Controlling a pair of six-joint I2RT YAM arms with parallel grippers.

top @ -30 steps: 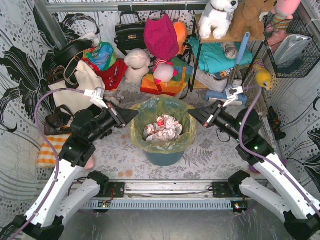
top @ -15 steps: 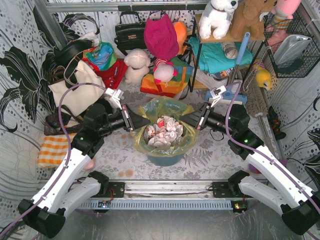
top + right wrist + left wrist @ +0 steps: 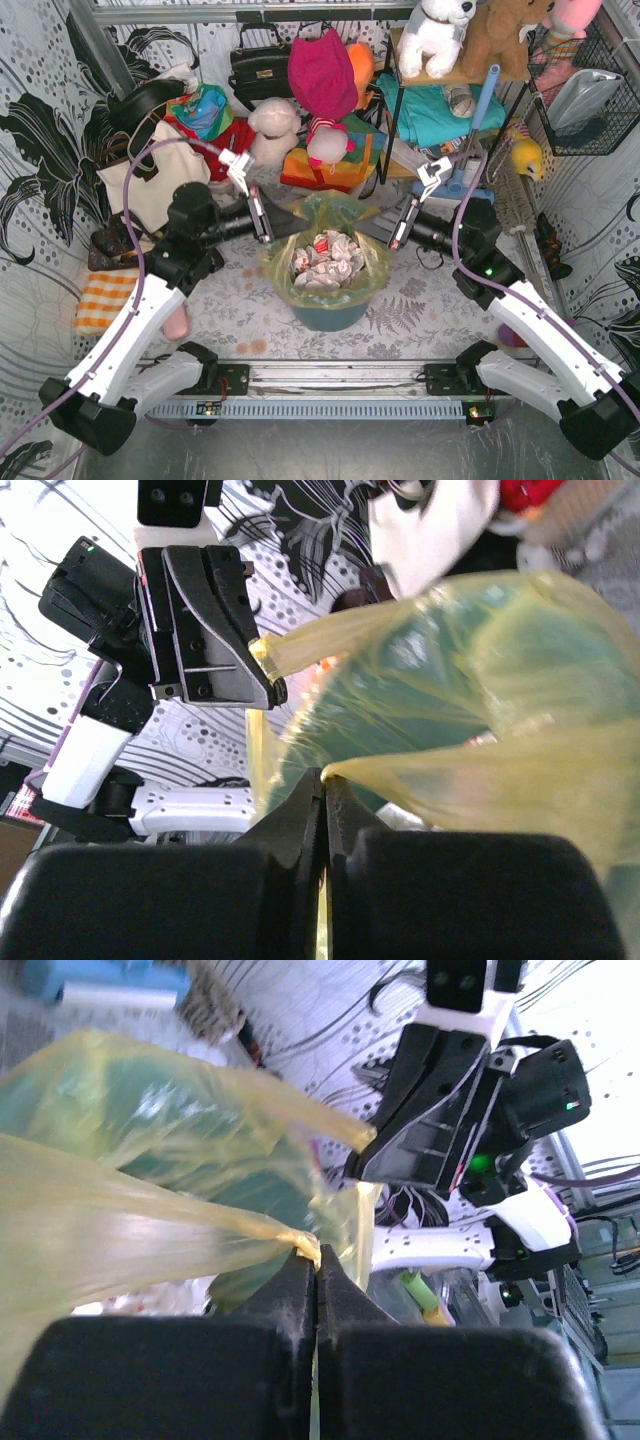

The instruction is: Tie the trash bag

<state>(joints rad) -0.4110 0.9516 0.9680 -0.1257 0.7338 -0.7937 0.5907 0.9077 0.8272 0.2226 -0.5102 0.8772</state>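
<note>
Now left jaws and right jaws clamp shut on opposite trash bag (image 3: 335, 212) edges.

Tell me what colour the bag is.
The bag is translucent yellow, clearest in the left wrist view.

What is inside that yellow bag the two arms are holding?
The trash bag holds crumpled white paper with red patches, seen through its open mouth. Anything beneath that paper is covered, and the teal bin hides the bag's lower part.
</note>
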